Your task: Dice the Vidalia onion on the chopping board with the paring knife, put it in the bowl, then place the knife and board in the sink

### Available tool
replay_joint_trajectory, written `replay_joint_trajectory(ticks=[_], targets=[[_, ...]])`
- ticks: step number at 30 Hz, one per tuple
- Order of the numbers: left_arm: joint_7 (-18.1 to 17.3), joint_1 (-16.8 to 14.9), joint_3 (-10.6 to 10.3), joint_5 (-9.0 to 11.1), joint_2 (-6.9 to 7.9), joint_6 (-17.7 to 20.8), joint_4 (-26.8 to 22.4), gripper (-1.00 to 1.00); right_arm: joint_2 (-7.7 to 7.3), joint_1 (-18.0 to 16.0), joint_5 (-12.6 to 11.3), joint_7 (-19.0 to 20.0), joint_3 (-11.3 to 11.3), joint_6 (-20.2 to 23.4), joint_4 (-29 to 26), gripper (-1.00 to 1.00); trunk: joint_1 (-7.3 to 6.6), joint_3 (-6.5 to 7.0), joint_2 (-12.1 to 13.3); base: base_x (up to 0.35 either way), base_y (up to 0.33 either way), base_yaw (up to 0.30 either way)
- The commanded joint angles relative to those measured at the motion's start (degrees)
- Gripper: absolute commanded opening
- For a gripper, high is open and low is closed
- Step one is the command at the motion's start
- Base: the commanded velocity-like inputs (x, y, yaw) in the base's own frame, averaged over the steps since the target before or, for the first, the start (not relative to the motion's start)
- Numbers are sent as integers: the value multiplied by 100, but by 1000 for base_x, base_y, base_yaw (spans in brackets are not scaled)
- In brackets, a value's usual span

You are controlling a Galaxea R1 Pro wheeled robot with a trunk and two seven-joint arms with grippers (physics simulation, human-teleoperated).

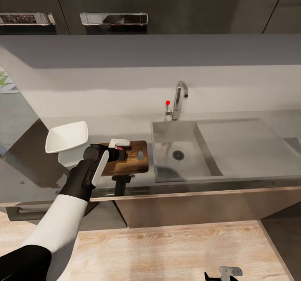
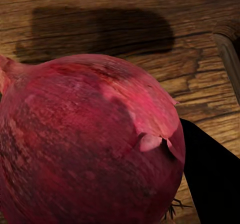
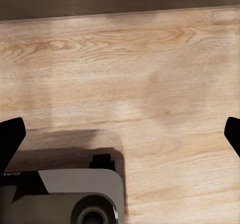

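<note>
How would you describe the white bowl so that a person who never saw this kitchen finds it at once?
Start at the rectangular stainless steel sink set in the smooth grey countertop. Left of it lies the brown wooden chopping board, and left of that stands the white shallow squarish bowl. It is the only white dish there, with rounded corners.

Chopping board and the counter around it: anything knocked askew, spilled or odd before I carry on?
Nothing stands out. The chopping board lies flat on the countertop beside the sink, the onion is whole over the board at the left gripper, and the white bowl sits upright, nothing spilled.
</note>
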Motion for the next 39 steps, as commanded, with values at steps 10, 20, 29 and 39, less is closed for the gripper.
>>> replay_joint_trajectory(ticks=[10,20,29,39], targets=[[9,-8,1,21,0,24,-15,100,-6,-4,-47,-36,49,-19,-5,100,2,-8,-9,0,0,0],[9,-6,1,20,0,24,-1,100,-6,-4,-47,-38,49,-19,-5,100,2,-8,-9,0,0,0],[10,-7,2,20,0,24,-16,100,-6,-4,-38,-39,49,-19,-2,100,2,-8,-9,0,0,0],[16,-8,9,20,0,24,-25,100,-6,-4,-47,-36,49,-27,-4,100,2,21,-9,0,0,-16]])
